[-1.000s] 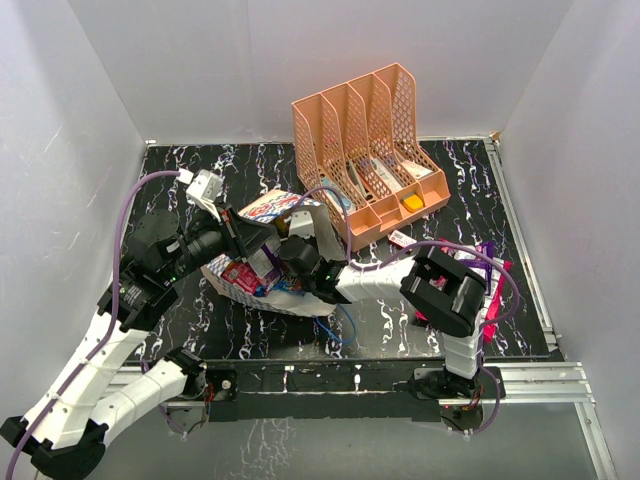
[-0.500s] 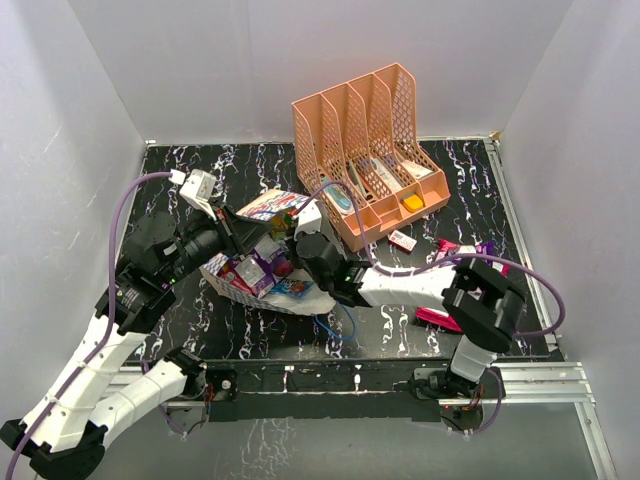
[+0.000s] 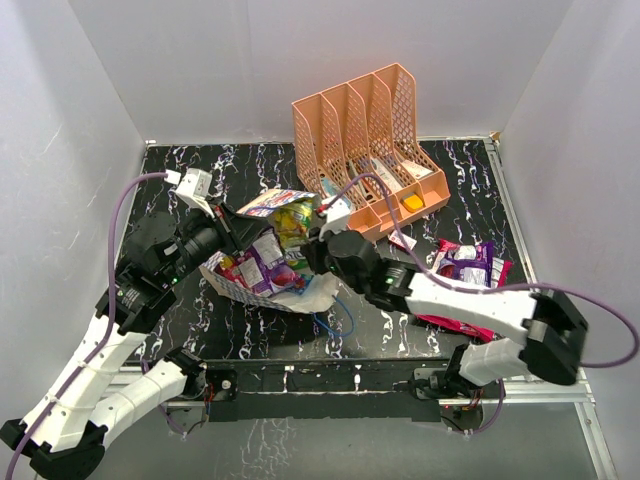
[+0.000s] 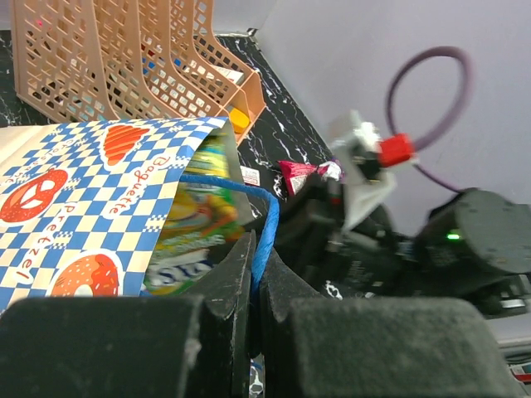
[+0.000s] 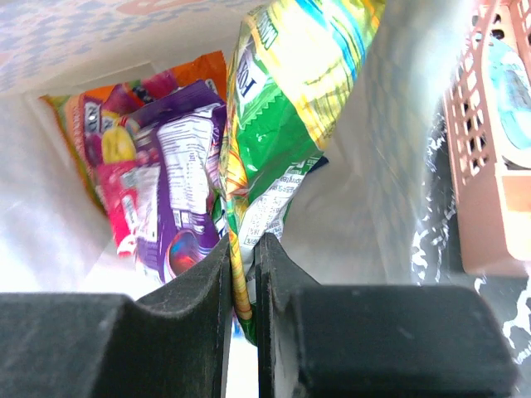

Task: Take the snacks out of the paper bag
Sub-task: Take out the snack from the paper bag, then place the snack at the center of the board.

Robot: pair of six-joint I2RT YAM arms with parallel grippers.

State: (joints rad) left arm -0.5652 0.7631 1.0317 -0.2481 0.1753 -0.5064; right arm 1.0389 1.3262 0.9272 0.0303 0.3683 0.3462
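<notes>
Extraction step: left gripper (image 4: 255, 259) clenches blue cord handle (image 4: 267, 222) of cream checked paper bag (image 4: 83, 199); right gripper (image 5: 241, 249) grips green-yellow foil packet (image 5: 290, 99). Next: withdraw it rightward.

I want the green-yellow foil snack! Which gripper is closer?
Right. The right gripper pinches the green-yellow foil packet; the left gripper holds the blue cord handle of the checked paper bag beside it.

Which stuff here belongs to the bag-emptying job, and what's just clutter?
Job:
- paper bag
- its blue cord handle, pinched by the left gripper
- green-yellow packet, pinched by the right gripper
- purple packet inside the bag
- packets already out

Lying about:
- peach organizer
- small items in its slots
</notes>
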